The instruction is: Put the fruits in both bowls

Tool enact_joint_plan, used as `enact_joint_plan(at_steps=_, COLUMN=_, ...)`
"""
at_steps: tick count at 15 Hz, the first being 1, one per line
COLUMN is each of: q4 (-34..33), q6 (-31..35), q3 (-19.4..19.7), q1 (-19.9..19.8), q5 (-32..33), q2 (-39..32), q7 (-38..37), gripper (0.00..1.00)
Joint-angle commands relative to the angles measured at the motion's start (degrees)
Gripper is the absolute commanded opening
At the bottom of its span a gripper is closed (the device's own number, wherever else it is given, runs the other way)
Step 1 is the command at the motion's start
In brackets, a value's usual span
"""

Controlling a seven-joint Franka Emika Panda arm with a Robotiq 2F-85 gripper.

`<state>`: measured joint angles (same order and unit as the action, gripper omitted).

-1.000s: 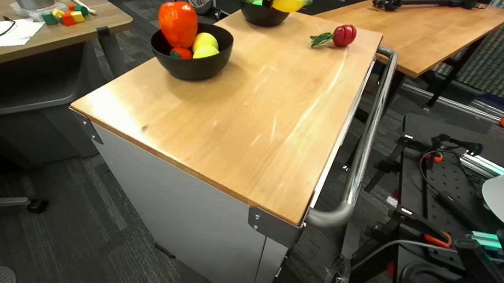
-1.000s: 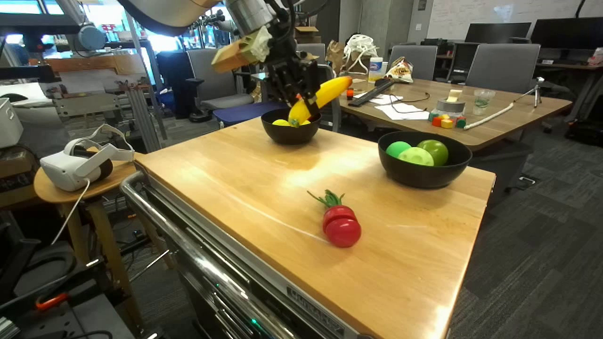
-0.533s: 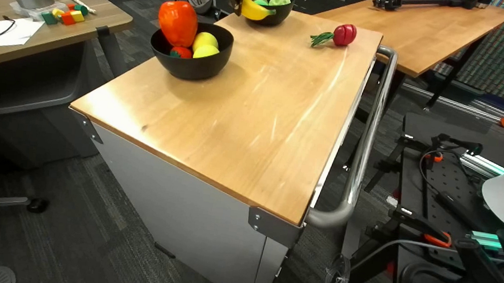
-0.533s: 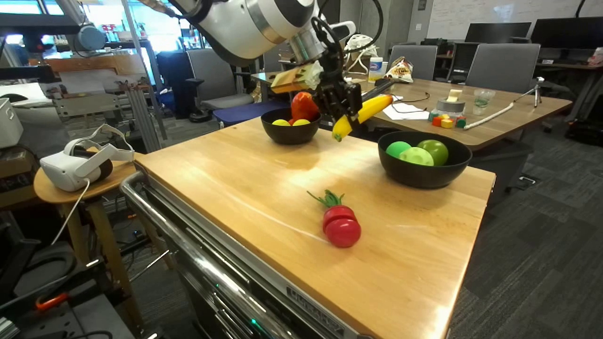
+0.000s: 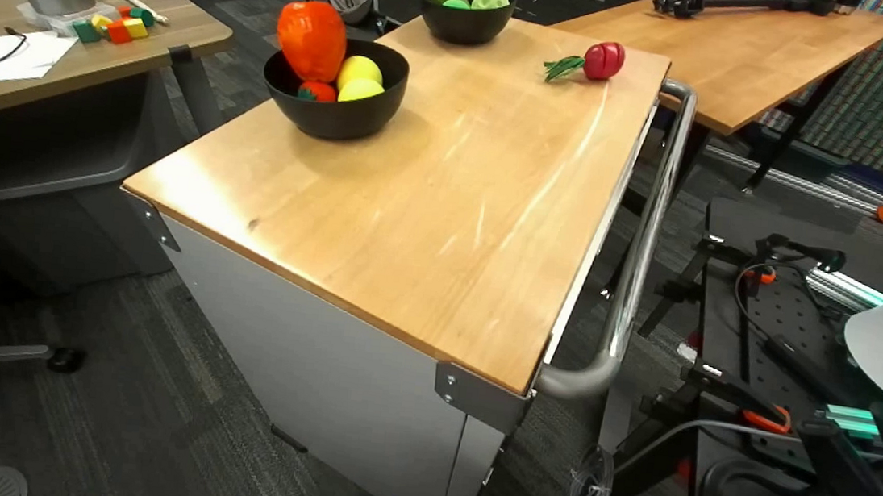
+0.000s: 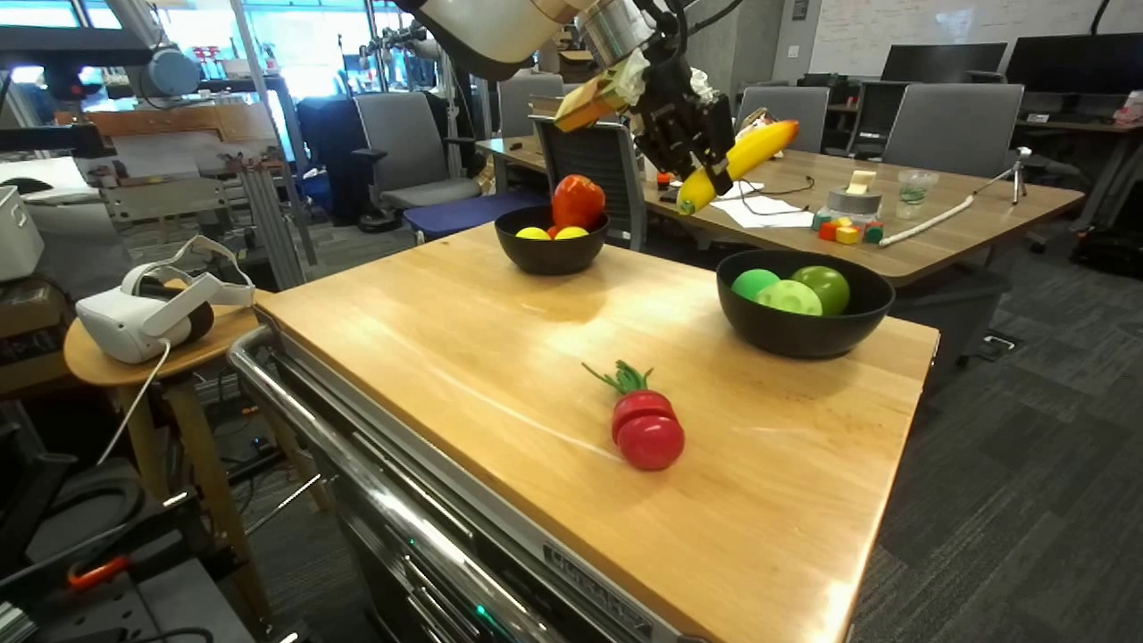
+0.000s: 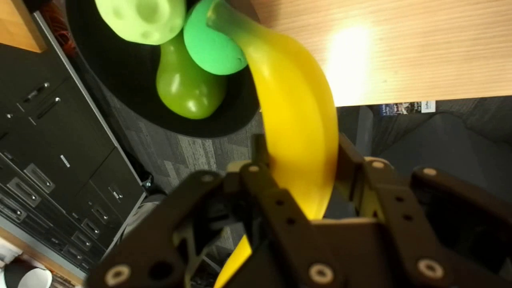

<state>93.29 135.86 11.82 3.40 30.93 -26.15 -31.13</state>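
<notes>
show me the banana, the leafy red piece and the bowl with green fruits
Banana (image 7: pixel 295 110): wrist view, its curved middle.
Leafy red piece (image 6: pixel 648 434): in an exterior view, its red body.
That bowl (image 6: pixel 799 336): in an exterior view, outer wall.

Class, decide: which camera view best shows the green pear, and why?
The wrist view: the green pear appears largest there, its round body and taper visible, though the mint-green ball covers part of it. Both exterior views show it smaller, partly hidden, its neck not discernible.

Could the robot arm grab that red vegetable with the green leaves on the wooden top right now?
Probably not right away: its fingers are closed on the banana, which would likely have to go first. Nothing visible covers the red vegetable, though.
</notes>
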Motion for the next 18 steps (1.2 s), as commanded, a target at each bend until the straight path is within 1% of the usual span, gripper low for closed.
enact_joint_plan(at_steps=1, q4=0.75, q6=-1.68, q3=2.42, q1=0.89, q5=0.55, q2=1.52, q7=-3.35, gripper=0.16)
enact_joint_plan(at_steps=4, q4=1.79, q6=-1.04, q3=4.09, q1=0.12, q5=0.60, q2=2.03, q7=-6.37, gripper=0.16)
enact_joint_plan(at_steps=7, q4=1.57, q6=-0.92, q3=5.01, q1=-1.02, q5=-0.11, q2=1.06, q7=-7.48, gripper=0.16)
enact_joint_plan(at_steps=12, q4=1.97, q6=-0.52, q3=4.62, q1=-3.08, q5=-2.33, q2=-1.37, q7=-7.08, gripper=0.16)
enact_joint_plan(at_steps=16, q4=1.84, q6=-0.30, q3=4.76, q1=-3.54, q5=-3.83, q2=-2.88, q7=-6.90, gripper=0.17)
enact_joint_plan(at_steps=18, q4=1.91, q6=-0.16, q3=4.81, q1=-3.46, q5=-4.23, q2=-3.10, q7=-6.83, gripper=0.66)
